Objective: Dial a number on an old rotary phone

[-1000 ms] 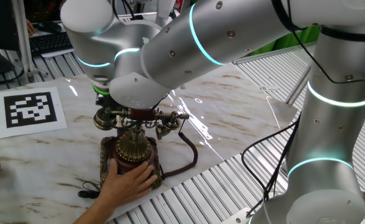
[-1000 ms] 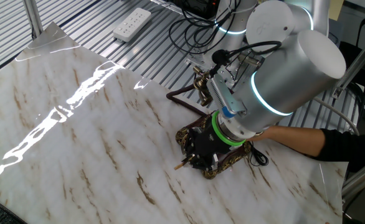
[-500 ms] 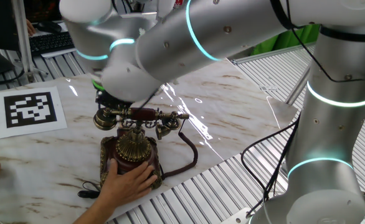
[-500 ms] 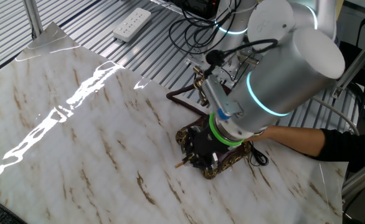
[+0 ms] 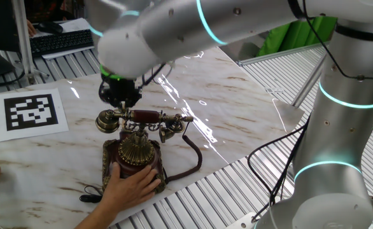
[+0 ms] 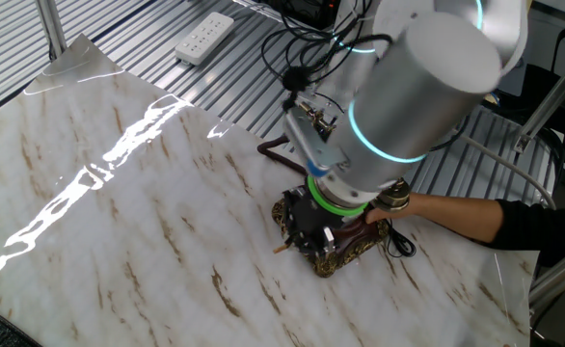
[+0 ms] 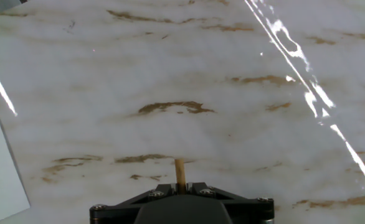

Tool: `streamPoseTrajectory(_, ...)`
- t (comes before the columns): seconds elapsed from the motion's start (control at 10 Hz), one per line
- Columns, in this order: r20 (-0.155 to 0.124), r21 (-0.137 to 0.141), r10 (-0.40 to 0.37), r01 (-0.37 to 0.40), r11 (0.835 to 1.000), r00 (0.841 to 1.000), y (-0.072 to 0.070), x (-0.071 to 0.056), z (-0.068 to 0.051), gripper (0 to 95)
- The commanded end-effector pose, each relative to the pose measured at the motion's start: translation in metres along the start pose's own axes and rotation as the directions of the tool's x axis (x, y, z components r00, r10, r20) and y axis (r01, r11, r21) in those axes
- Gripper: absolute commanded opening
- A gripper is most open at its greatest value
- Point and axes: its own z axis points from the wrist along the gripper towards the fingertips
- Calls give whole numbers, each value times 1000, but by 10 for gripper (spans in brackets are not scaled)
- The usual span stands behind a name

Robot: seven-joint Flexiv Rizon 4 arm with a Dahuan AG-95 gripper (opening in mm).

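Note:
The old rotary phone stands near the marble table's front edge, the handset resting in the cradle. A person's hand holds its base. My gripper hangs just behind the handset's left end, shut on a thin wooden stick that juts out past the fingers. In the hand view my gripper looks only at bare marble; the phone is out of that view. In the other fixed view my arm hides most of the phone, and the stick pokes out beside it.
A printed marker sheet lies on the table at the left. A black keyboard sits behind it. The phone's dark cord loops to the right. A power strip lies off the table. The person's arm reaches in from the front.
My gripper has risen a little. The stick stays gripped. The person's hand has not moved.

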Motion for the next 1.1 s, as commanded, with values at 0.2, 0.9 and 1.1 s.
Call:
streamPoseTrajectory(0.2,-58,-18,-10,9,1000,998,-2,-2,-6,0)
streamPoseTrajectory(0.9,-146,-50,-59,52,997,988,-11,-19,-8,0)
streamPoseTrajectory(1.1,-146,-47,-70,64,997,987,-12,-20,-7,0)
